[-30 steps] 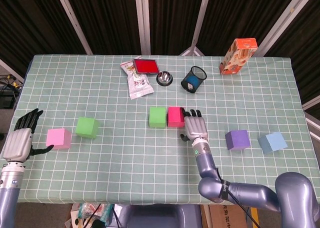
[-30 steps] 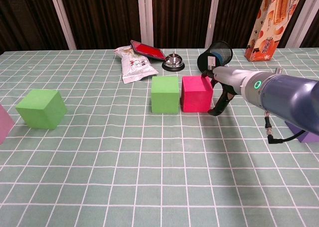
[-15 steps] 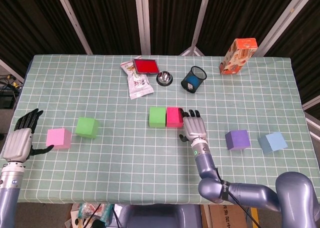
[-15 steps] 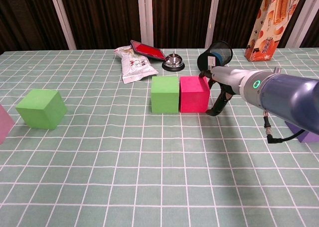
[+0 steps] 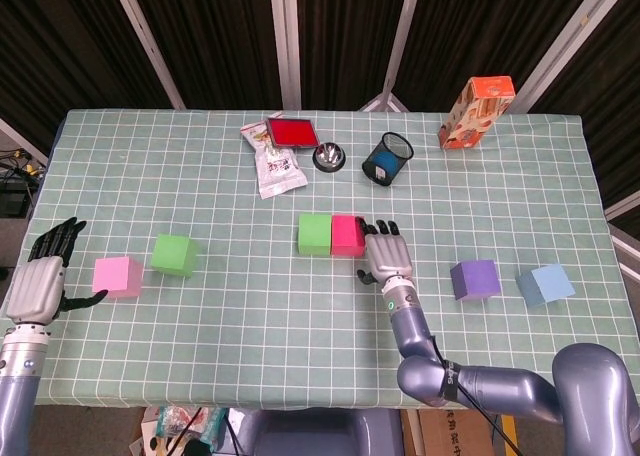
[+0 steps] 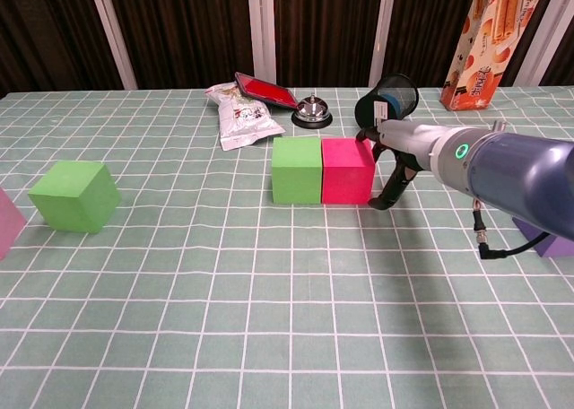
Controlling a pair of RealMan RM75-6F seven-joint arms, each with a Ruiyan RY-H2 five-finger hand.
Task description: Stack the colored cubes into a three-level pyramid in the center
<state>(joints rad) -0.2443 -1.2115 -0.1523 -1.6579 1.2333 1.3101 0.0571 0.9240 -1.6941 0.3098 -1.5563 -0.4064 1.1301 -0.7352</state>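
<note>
A magenta cube (image 5: 348,234) (image 6: 347,170) stands flush against a green cube (image 5: 314,234) (image 6: 297,169) in the table's middle. My right hand (image 5: 386,253) (image 6: 392,158) rests flat against the magenta cube's right face, fingers extended, holding nothing. A second green cube (image 5: 173,255) (image 6: 74,195) and a pink cube (image 5: 116,276) (image 6: 7,222) sit at the left. At the right lie a purple cube (image 5: 474,279) and a light blue cube (image 5: 545,284). My left hand (image 5: 42,278) hovers open beside the pink cube, fingers spread.
Behind the cubes lie a snack packet (image 5: 276,166), a red flat box (image 5: 292,132), a metal bell (image 5: 329,157) and a dark mesh cup (image 5: 388,158). An orange carton (image 5: 477,111) stands at the back right.
My right hand pushed the magenta cube left, closing the small gap until it touches the green cube. The left hand has not moved.
</note>
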